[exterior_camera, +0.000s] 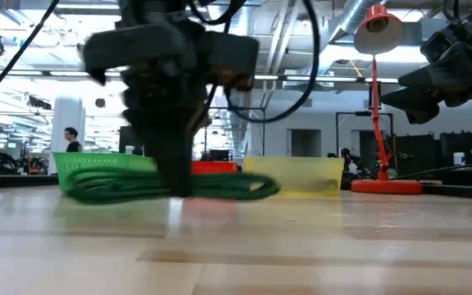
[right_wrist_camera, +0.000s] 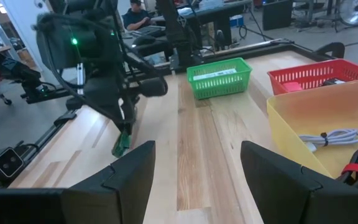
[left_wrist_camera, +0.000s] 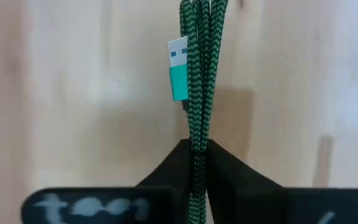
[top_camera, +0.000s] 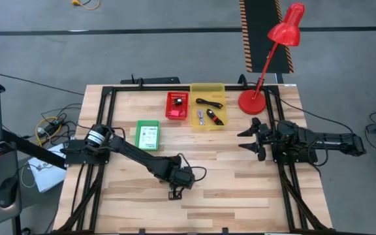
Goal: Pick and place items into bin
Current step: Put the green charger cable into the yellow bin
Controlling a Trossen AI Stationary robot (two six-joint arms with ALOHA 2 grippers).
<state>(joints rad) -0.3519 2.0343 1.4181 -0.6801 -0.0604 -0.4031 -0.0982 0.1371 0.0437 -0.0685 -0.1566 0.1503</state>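
Your left gripper (left_wrist_camera: 196,163) low at table (top_camera: 240,189) front centre, fingers pinched on green cable (left_wrist_camera: 199,74): braided, green-black weave, bundled in strands, teal plug with white tip alongside. Low view: cable (exterior_camera: 170,187) held in loops just above wood in gripper. Your right gripper (top_camera: 250,138) hovers at right side, fingers spread wide, holding nothing. Farther back: green bin (top_camera: 147,135), red bin (top_camera: 177,106), yellow bin (top_camera: 208,106) with black cable, red lamp (top_camera: 266,62) behind.
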